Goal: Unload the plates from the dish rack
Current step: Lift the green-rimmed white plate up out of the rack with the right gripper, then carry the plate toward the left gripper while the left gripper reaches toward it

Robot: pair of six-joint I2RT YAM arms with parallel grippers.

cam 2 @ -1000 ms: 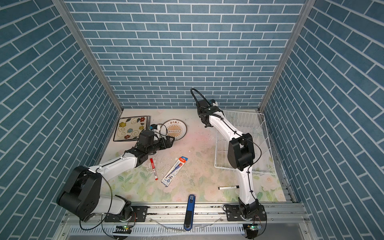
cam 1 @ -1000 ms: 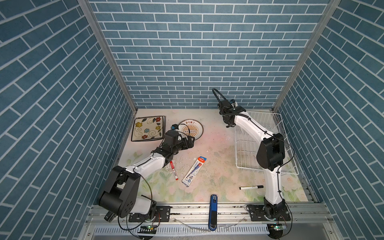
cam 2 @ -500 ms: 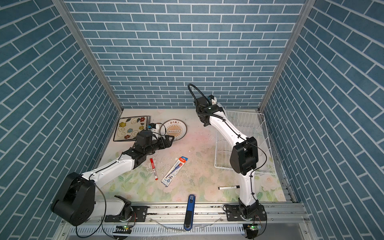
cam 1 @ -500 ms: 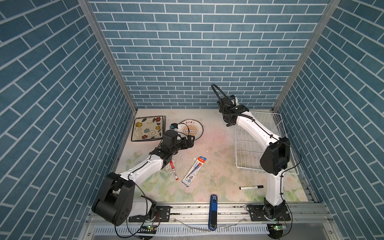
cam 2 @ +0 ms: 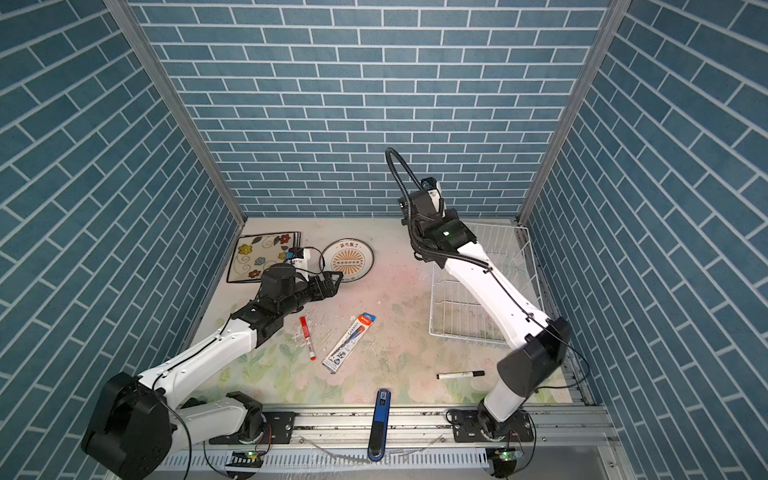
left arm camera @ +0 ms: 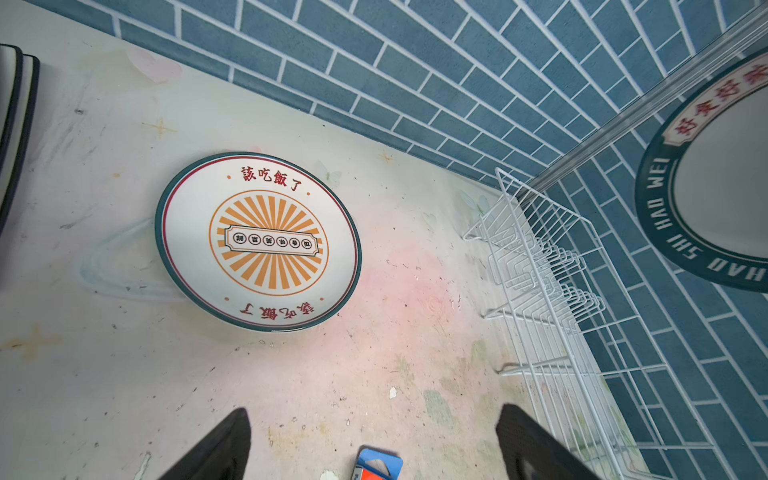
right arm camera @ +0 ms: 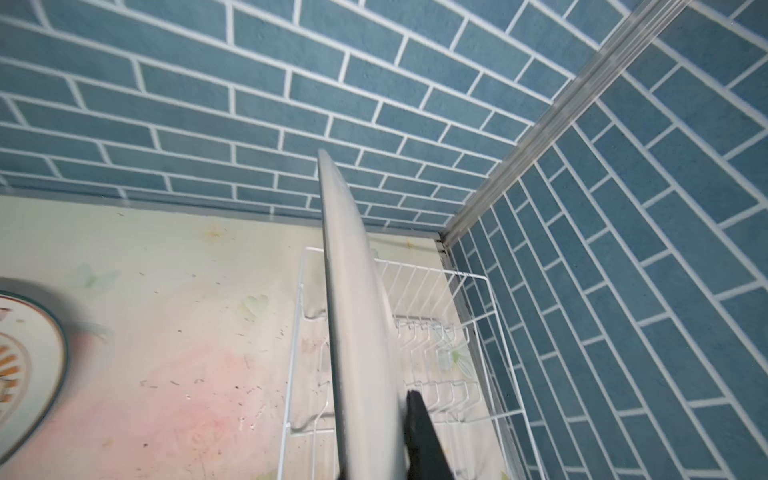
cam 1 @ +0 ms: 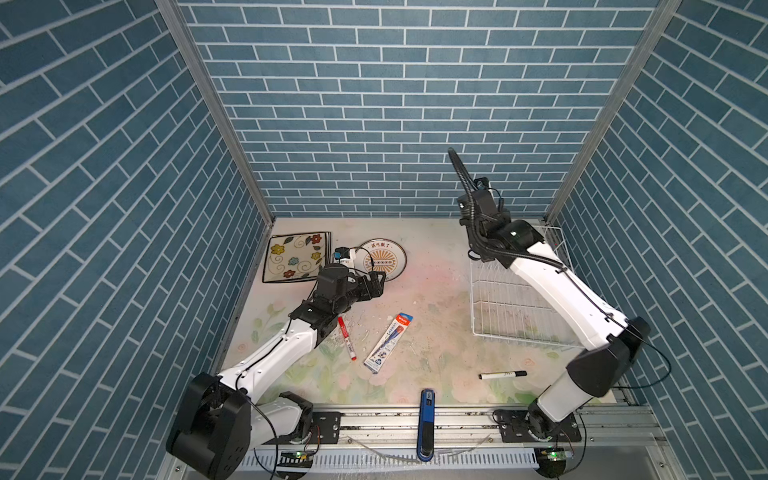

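A stack of square flowered plates [cam 1: 297, 257] [cam 2: 264, 257] lies at the back left of the table. A round plate [cam 1: 384, 259] [cam 2: 349, 259] [left arm camera: 257, 241] with an orange sunburst lies flat beside the stack. My left gripper [cam 1: 379, 283] [cam 2: 334, 280] [left arm camera: 374, 440] hovers just in front of it, open and empty. My right gripper [right arm camera: 374, 415] is shut on another round plate [right arm camera: 357, 311] [left arm camera: 715, 174] with a dark lettered band, held edge-on above the far left corner of the white wire dish rack [cam 1: 507, 307] [cam 2: 457, 311] [right arm camera: 436, 332]. No plates show in the rack.
A red marker [cam 1: 347, 343], a packaged pen [cam 1: 388, 343] and a black marker [cam 1: 503, 375] lie on the table's front half. A blue tool [cam 1: 427, 419] rests on the front rail. Brick walls close in the back and both sides.
My right wrist has drifted slightly right with the plate, and its elbow has swung down and outward. The left gripper has stayed by the round plate.
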